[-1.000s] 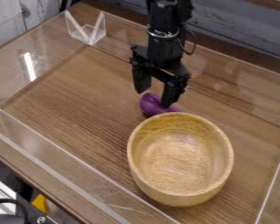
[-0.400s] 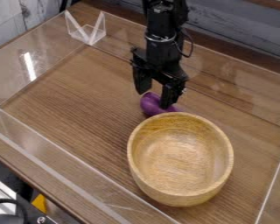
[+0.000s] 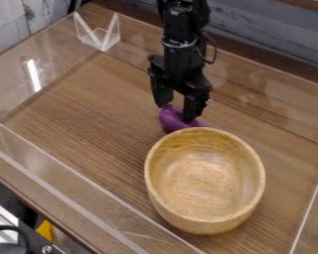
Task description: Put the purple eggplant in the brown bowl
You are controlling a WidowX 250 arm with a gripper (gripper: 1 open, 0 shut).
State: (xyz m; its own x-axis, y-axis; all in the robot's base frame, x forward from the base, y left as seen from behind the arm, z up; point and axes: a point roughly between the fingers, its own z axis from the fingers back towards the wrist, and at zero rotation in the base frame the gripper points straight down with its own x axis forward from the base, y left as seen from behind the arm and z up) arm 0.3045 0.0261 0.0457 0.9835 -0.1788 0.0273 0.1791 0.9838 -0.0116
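The purple eggplant (image 3: 171, 119) lies on the wooden table just beyond the far rim of the brown bowl (image 3: 155, 159). My black gripper (image 3: 178, 107) points straight down over the eggplant, its two fingers spread apart and straddling the eggplant's top. The jaws stand open and do not clamp the eggplant. Part of the eggplant is hidden behind the fingers. The bowl's inside holds nothing.
Clear plastic walls (image 3: 49, 60) run along the left and near sides of the table. A clear plastic stand (image 3: 98, 32) sits at the far left. A grey plank wall backs the scene.
The arm has drifted very slightly left; the gripper stays open over the eggplant, which has not moved.
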